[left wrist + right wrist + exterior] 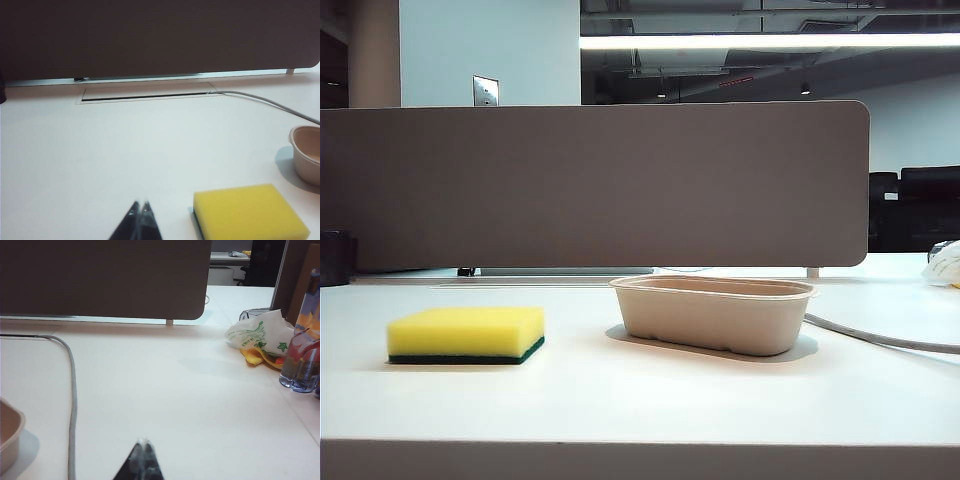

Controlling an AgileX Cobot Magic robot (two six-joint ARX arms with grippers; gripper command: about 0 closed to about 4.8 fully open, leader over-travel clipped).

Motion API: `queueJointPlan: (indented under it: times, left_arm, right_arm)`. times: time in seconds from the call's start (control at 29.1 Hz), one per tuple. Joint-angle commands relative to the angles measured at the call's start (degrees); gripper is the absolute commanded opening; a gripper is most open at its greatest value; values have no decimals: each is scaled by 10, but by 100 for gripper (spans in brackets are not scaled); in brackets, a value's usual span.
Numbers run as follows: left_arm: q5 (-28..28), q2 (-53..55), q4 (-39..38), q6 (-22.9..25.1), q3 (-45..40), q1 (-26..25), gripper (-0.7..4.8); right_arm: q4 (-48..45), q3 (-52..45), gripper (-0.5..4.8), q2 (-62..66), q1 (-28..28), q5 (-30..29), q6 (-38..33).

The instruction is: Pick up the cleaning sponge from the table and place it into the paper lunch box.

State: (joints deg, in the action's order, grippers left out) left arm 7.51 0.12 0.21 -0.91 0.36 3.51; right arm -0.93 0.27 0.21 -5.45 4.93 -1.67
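Yellow foam cleaning sponge [466, 333] with its dark green scouring layer underneath lies flat on the white worktop [640, 400], left of the beige paper-pulp lunch box [713, 313], not touching it. Left gripper [140, 206] and right gripper [144, 442] hover nearby, fingers pressed together, empty.

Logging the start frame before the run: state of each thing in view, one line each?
sponge: flat on the table, yellow side up, untouched.
lunch box: upright, no lid, sponge not in it.
left gripper: fingers shut, holding nothing, near the sponge.
right gripper: fingers shut, holding nothing, over bare table.
cable: lying loose on the table, past the box.
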Motion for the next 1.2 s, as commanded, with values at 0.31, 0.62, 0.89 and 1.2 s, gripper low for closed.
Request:
queueJointPlan:
  times: [0.31, 0.62, 0.89, 1.2]
  left_arm:
    - [2, 0, 7, 1, 1, 0, -1]
    - [2, 0, 7, -42, 1, 0, -1]
    - [18, 0, 8, -88, 1, 0, -1]
    - [155, 1, 58, -151, 91, 0, -4]
  right_arm:
    - [-8, 0, -5, 0, 0, 0, -2]
    - [-6, 0, -5, 26, -227, 70, -2]
    - [-5, 2, -5, 162, -429, 68, -2]
    - [-6, 2, -5, 153, -427, 69, -2]
